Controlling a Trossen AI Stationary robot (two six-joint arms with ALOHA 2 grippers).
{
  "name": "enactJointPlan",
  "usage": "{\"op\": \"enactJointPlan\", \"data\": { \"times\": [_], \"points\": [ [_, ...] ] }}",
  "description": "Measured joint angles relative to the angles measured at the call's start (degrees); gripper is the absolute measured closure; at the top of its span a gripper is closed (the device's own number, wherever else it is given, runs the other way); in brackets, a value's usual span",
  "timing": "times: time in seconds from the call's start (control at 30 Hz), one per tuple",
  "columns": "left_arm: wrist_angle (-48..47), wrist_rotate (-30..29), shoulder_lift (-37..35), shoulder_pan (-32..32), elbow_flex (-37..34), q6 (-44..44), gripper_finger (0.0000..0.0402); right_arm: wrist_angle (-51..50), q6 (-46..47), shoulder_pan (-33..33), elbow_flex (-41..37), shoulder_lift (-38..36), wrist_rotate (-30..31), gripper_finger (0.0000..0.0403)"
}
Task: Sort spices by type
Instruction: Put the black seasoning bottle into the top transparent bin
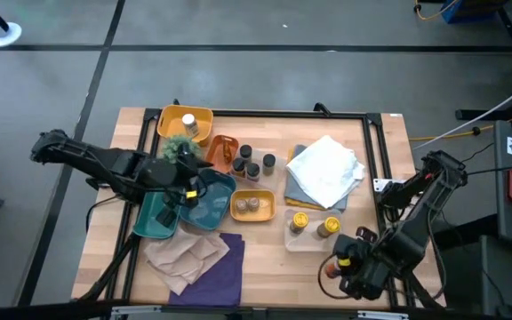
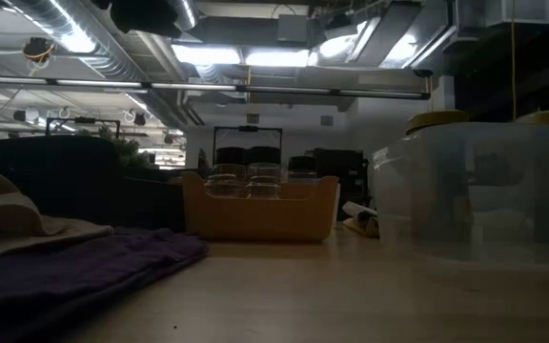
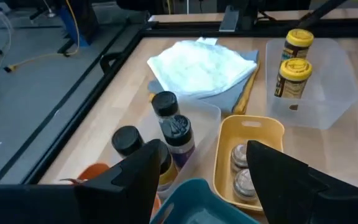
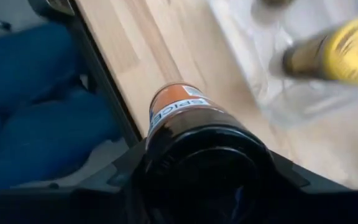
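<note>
Spice jars stand sorted in trays: dark-lidded ones [image 1: 252,162] in a clear tray, two yellow-lidded ones [image 1: 314,225] in another clear tray [image 3: 328,93], two pale-lidded ones [image 3: 242,168] in a small yellow tray [image 1: 252,205]. My right gripper [image 1: 343,264], near the table's near right edge, is shut on a jar with an orange label [image 4: 188,112]. Over the teal trays [image 1: 185,212] my left gripper [image 3: 207,180] hangs open, with nothing between its fingers. My right gripper pinches the orange-labelled jar at its dark end [image 4: 204,162] between its two fingers [image 4: 126,177], one on either side. The fingers slant steeply down and lie along the jar. The jar's labelled end [image 4: 179,102] points away from the wrist, clear of the tabletop.
A white cloth [image 1: 325,171] on a grey one lies at the far right. A beige cloth [image 1: 180,256] and a purple cloth [image 1: 220,271] lie at the near left. A spiky green plant [image 1: 180,149], an orange tray [image 1: 222,153] and a yellow tray [image 1: 188,124] with one jar stand far left.
</note>
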Motion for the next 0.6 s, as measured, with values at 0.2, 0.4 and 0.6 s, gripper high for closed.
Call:
{"op": "enactJointPlan", "data": {
  "times": [0.2, 0.4, 0.6],
  "points": [
    [-0.7, 0.9, -3.9, 0.0, 0.0, 3.2, 0.018, -3.2, -13.0, -6.3, 6.2, 0.0, 5.5, 0.0197],
    [-1.6, 3.0, -10.8, 0.0, 0.0, 7.7, 0.018, -1.9, -32.4, -17.9, 7.5, 0.0, 7.8, 0.0191],
    [-7.2, 3.0, -19.0, 0.0, -1.4, 6.6, 0.018, 2.0, -51.5, -31.3, 7.5, 0.0, 4.3, 0.0198]
  ]
}}
